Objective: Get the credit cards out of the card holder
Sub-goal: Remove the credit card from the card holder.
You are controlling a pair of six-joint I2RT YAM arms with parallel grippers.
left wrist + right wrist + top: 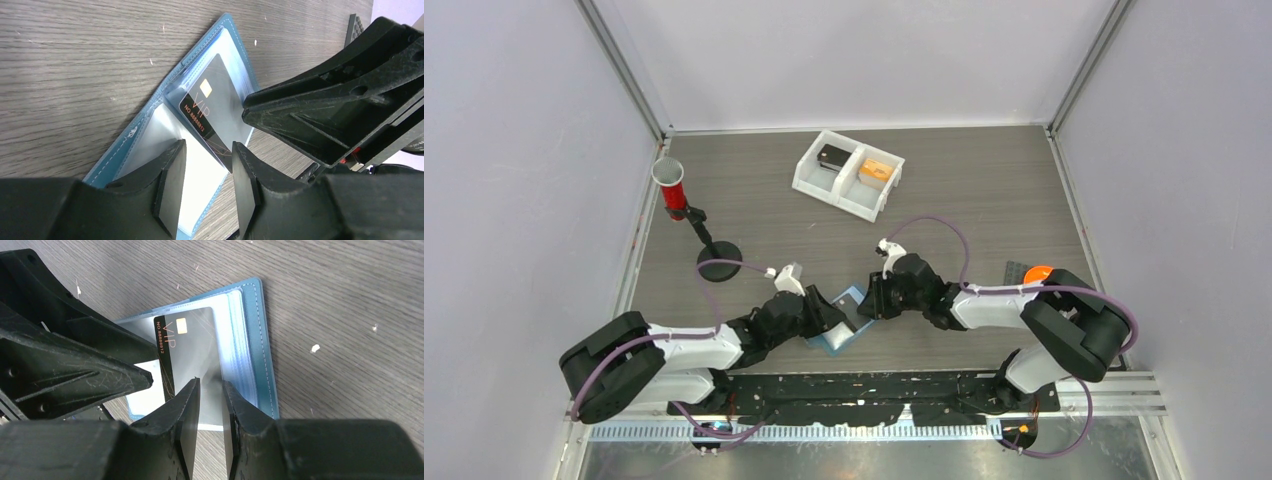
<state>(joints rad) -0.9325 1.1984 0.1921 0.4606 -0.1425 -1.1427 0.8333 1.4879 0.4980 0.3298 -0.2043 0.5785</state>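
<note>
Top view: card holder (836, 340), light blue, lies open on the table (984, 200) at the near middle, with the left gripper (827, 316) and right gripper (870, 300) meeting over it. Left wrist view: one dark credit card (212, 107), marked VIP, rests on the holder's sleeves; left jaws spread, card corner between them. Right wrist view: right jaws stand a slim gap apart over the card; whether they grip it cannot be told.

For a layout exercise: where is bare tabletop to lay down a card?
Free: between the white tray and the card holder; also right of the tray. Crowded: at the holder, where left gripper and right gripper meet.
</note>
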